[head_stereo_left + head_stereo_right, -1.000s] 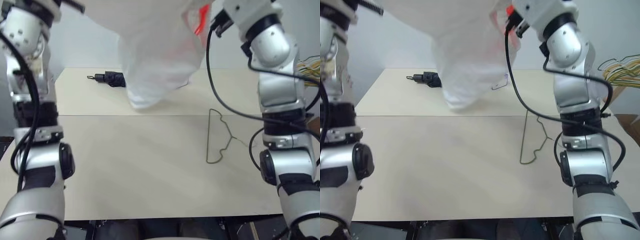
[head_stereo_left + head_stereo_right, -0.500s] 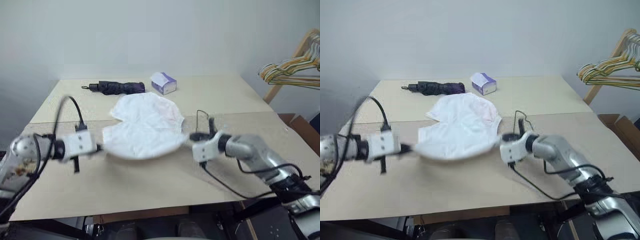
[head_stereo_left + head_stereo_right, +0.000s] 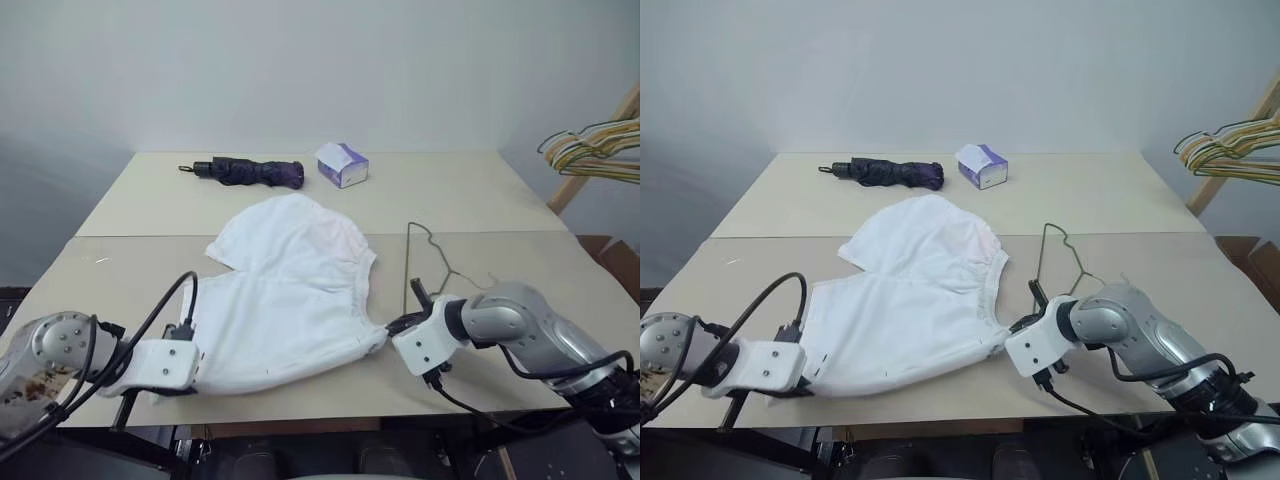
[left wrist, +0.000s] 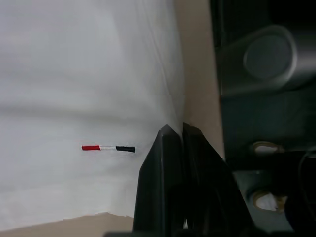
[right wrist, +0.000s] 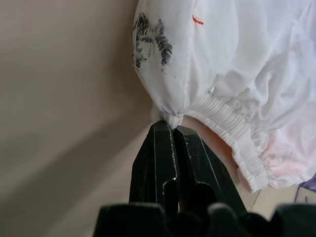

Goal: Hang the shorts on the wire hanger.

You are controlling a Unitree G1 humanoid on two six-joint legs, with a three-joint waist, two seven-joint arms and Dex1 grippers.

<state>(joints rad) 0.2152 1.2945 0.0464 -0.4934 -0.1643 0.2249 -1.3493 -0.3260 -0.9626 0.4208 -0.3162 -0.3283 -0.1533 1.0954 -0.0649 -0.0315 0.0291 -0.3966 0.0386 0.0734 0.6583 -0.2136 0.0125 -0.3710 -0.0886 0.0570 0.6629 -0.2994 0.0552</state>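
Note:
The white shorts (image 3: 285, 290) lie spread flat on the middle of the table, legs pointing left. My left gripper (image 4: 173, 129) is shut on the shorts' near-left corner, beside a small red, white and black mark (image 4: 107, 148). My right gripper (image 5: 170, 124) is shut on a pinch of cloth at the gathered waistband (image 5: 232, 131), at the near-right corner. Both grippers sit low by the table's front edge, left gripper (image 3: 195, 370) and right gripper (image 3: 388, 328). The thin wire hanger (image 3: 412, 262) lies flat just right of the shorts, next to my right gripper.
A folded dark umbrella (image 3: 245, 172) and a white-and-purple tissue box (image 3: 342, 165) lie at the back of the table (image 3: 120, 290). A bunch of yellow and green hangers (image 3: 595, 150) hangs off to the right, past the table.
Both arms came down from holding the shorts high in the air. The shorts now lie spread on the table, with both grippers still pinching them near the front edge.

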